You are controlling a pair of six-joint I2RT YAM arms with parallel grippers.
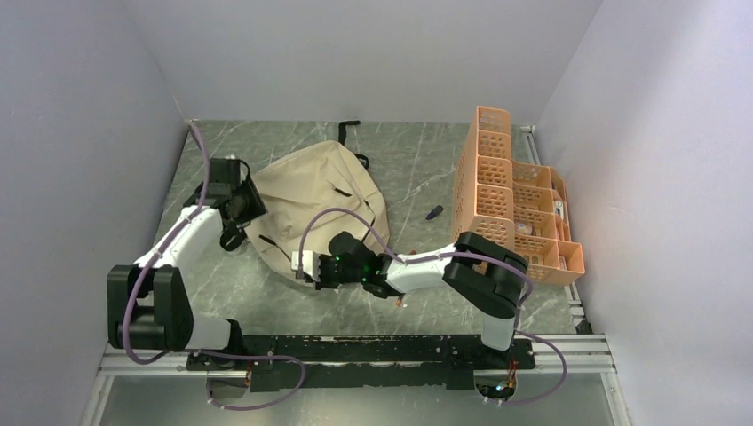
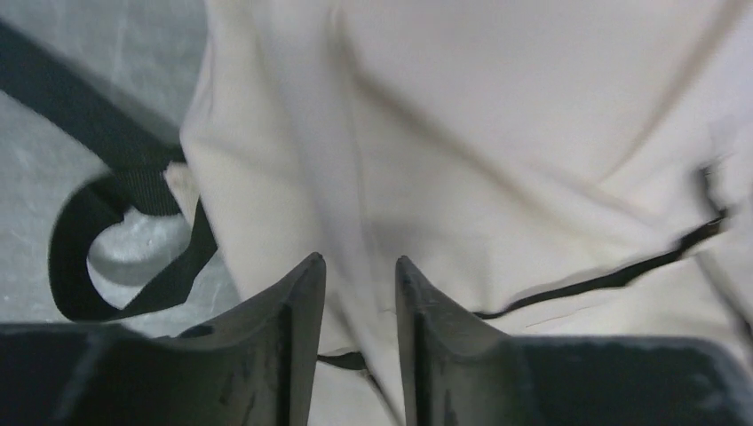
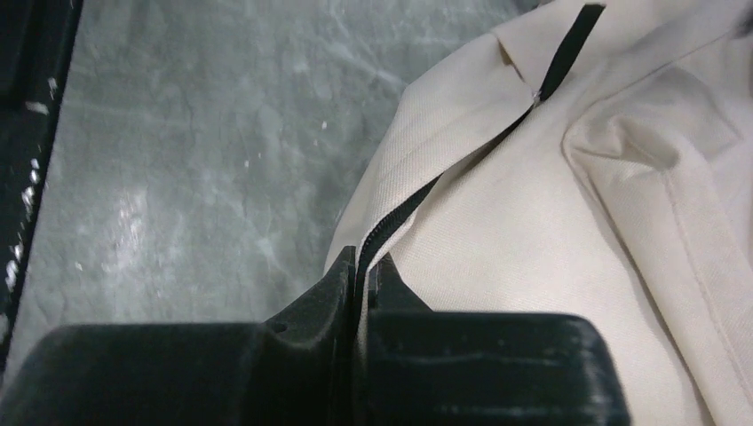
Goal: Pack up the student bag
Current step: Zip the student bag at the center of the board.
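One bag (image 1: pixel 328 186) is seen, its contents hidden. Its zipper (image 3: pixel 417 200) is clamped by the right gripper (image 3: pixel 362 266); the left gripper (image 2: pixel 358 264) is parted over the bag. One orange rack (image 1: pixel 493 169) is set to its right.

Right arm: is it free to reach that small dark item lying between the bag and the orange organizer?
Probably not yet. The right end effector is shut on the bag's zipper; releasing first, the dark item lies close, nothing over it.
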